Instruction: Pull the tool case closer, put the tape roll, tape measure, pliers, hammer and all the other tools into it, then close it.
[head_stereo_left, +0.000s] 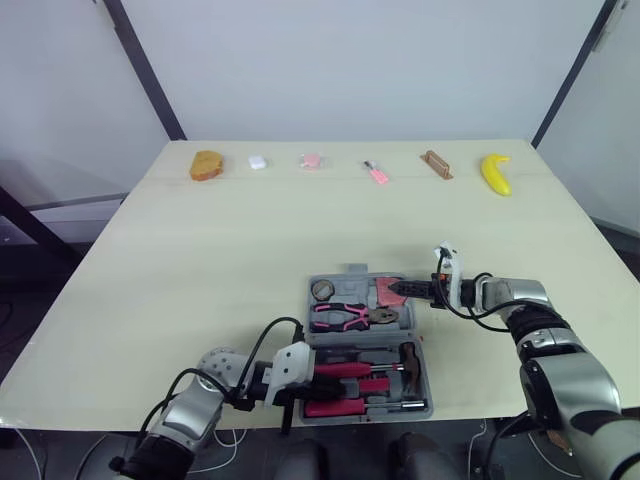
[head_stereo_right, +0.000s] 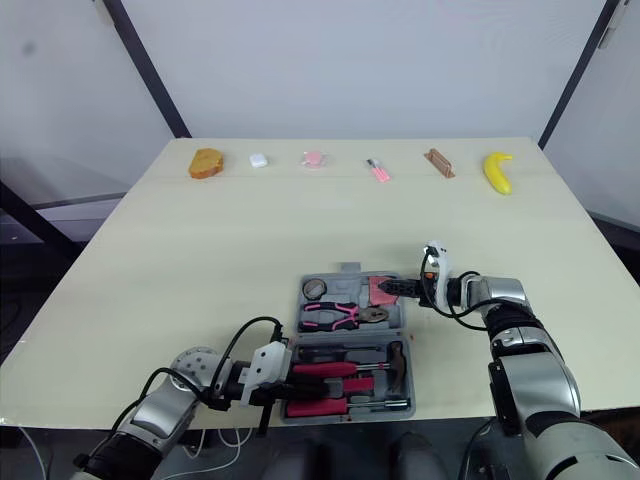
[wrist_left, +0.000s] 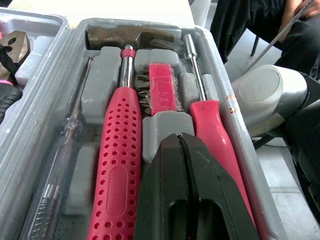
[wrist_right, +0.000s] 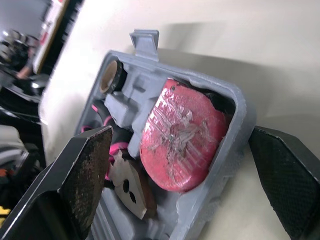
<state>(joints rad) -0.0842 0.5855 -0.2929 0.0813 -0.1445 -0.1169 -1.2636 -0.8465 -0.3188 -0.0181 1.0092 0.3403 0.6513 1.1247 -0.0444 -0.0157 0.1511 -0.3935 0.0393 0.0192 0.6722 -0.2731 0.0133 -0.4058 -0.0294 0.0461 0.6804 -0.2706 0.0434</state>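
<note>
The right gripper (head_stereo_right: 392, 288) spreads wide around the full tool case's (wrist_right: 239, 135) far corner, maybe to fold it shut, while the closed left gripper (wrist_left: 182, 142) waits over the near half.

One tool case (head_stereo_left: 426, 392). Inside it I count one hammer (wrist_left: 120, 165), one pair of pliers (head_stereo_left: 342, 317), one tape roll (head_stereo_left: 323, 290), one pink tape measure (wrist_right: 180, 135), two screwdrivers (wrist_left: 212, 125). Along the table (head_stereo_left: 200, 260)'s far edge, six small items (head_stereo_left: 311, 160), just one banana (head_stereo_left: 496, 173) among them.
</note>
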